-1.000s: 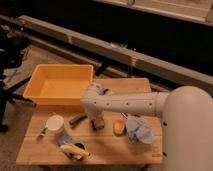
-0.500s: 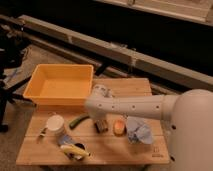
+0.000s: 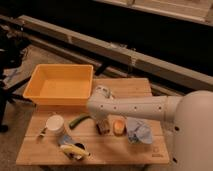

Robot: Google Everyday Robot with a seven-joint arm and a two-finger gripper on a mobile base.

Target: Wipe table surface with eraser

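The white arm (image 3: 135, 106) reaches leftward across the worktop (image 3: 125, 147), elbow bent, wrist pointing down. Its gripper (image 3: 103, 127) stands mid-worktop beside the orange object (image 3: 119, 128), jaws closed tight. The eraser (image 3: 65, 139) lies mid-worktop, just under the gripper.

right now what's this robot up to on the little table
A one-armed robot reaches across the wooden table surface, its end effector down near the table's middle, beside an orange object and shut per its state. Around it lie a yellow tub, white cup, green vegetable, banana and pale blue cloth. Whether it holds the eraser isn't visible.
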